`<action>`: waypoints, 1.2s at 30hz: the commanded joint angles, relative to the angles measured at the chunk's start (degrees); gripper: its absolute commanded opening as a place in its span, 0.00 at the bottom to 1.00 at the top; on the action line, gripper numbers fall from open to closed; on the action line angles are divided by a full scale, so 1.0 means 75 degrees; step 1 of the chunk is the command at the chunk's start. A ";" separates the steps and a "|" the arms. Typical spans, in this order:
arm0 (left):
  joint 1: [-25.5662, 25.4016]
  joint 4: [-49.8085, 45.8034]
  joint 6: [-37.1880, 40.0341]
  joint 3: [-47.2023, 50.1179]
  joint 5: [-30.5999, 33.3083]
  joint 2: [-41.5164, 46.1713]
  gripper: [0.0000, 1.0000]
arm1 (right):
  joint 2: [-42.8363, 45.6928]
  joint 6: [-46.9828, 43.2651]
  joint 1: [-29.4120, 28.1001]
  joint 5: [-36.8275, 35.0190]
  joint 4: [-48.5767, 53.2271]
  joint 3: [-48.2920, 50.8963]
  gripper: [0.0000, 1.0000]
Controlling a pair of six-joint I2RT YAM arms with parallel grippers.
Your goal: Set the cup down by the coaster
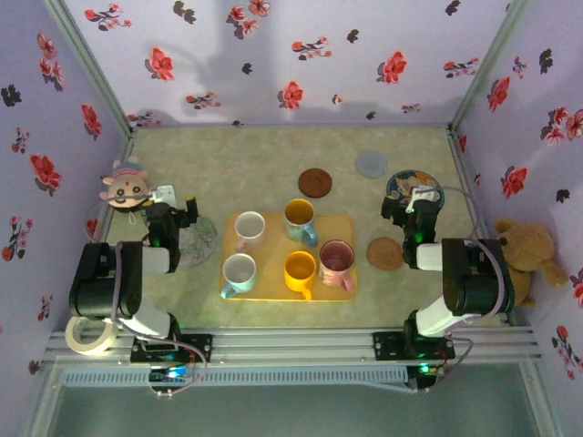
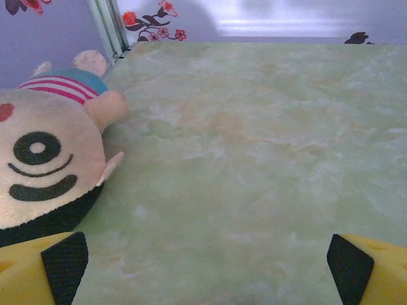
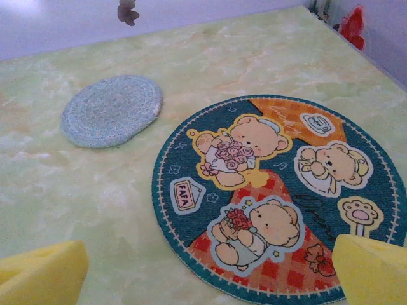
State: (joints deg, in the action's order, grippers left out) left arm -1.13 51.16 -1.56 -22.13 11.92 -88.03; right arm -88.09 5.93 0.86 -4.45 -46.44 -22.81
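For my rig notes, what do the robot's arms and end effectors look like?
The left arm and right arm have bulky black joint housings, white links and looping cables. A green light glows on the right one. The left end effector has yellow fingers with black pads; the right end effector is yellow too.

Lavender walls (image 1: 273, 55) printed with red and black flowers close in three sides of the tabletop (image 1: 255, 159), a pale green marbled surface. Silvery metal posts (image 1: 91, 66) run up the back corners, and an aluminium rail (image 1: 291, 344) spans the near edge. Soft, dim light leaves faint shadows on the back wall.
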 commanded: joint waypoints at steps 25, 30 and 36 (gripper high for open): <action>-0.0002 0.0035 0.0050 -0.0026 -0.0078 -0.0052 1.00 | -0.0061 -0.0107 -0.0010 0.0025 0.0030 -0.0144 1.00; 0.0000 0.0023 0.0049 -0.0035 -0.0080 -0.0058 1.00 | -0.0060 -0.0102 -0.0007 0.0019 0.0029 -0.0142 0.99; -0.0002 0.0200 0.0101 0.0073 -0.0153 -0.0031 1.00 | -0.0026 -0.0100 -0.0004 0.0019 -0.0036 -0.0082 1.00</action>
State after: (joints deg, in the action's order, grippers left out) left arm -1.13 51.27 -1.56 -22.13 11.73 -88.03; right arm -88.09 5.93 0.86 -4.45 -46.44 -22.83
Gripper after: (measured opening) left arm 0.997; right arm 0.995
